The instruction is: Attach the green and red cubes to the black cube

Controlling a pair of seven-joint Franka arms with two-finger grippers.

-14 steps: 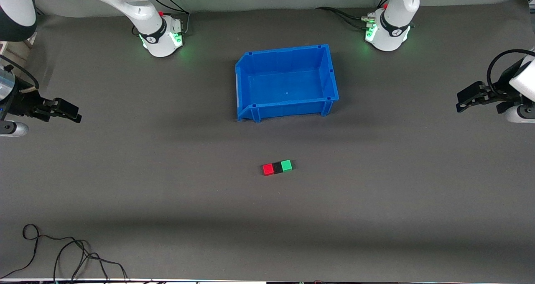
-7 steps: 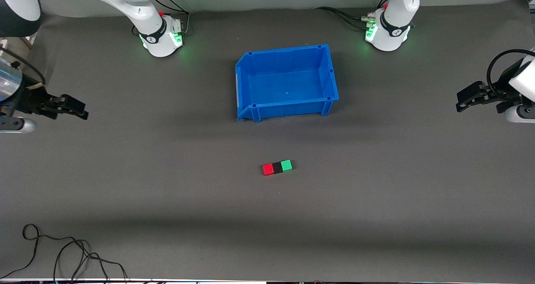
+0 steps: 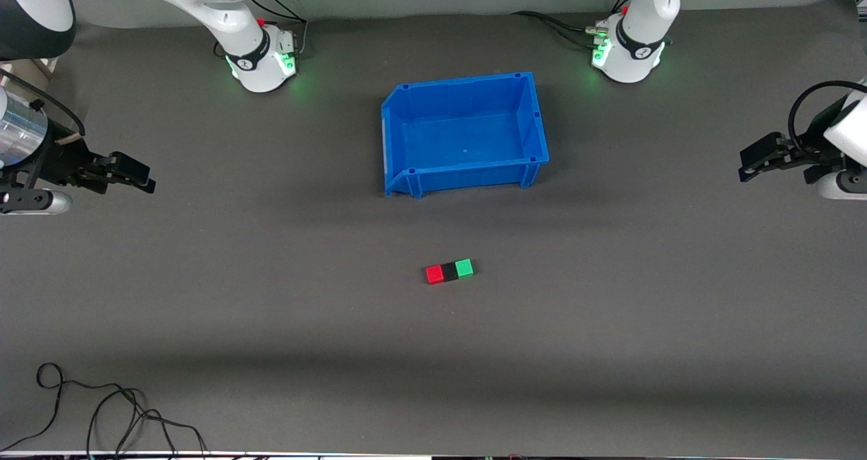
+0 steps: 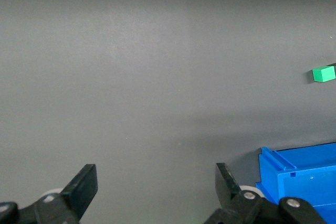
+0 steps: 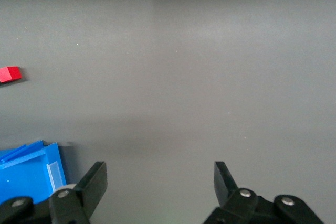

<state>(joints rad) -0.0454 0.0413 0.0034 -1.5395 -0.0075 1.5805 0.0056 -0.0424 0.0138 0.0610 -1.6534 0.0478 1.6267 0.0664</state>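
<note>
Overhead, in the front view, the three cubes sit in one short row on the grey mat [image 3: 203, 324]: the red cube [image 3: 434, 274] at the right arm's end of the row, the black cube [image 3: 450, 271] in the middle, and the green cube [image 3: 464, 267] at the left arm's end, each coloured cube touching the black one. The row lies nearer to the front camera than the blue bin [image 3: 464, 133], well apart from it. A loose black cable [image 3: 101, 406] curls on the mat near the front camera, toward the right arm's end of the table. The right gripper [image 3: 139, 175] hangs over the mat at the right arm's end of the table, well away from the cubes, and the left gripper [image 3: 748, 165] hangs over the mat at the left arm's end, equally far from them. From the left wrist view, the left gripper [image 4: 155, 184] has its fingers [image 4: 84, 184] spread wide with nothing between them, only bare mat; the green cube [image 4: 323, 74] shows at the frame's edge, and a corner of the blue bin [image 4: 299, 174] is near the fingers. From the right wrist view, the right gripper [image 5: 160, 182] is likewise released, fingers [image 5: 94, 182] parted over bare mat and grasping nothing; the red cube [image 5: 9, 74] shows at the frame's edge, with a corner of the blue bin [image 5: 26, 174] close by.
</note>
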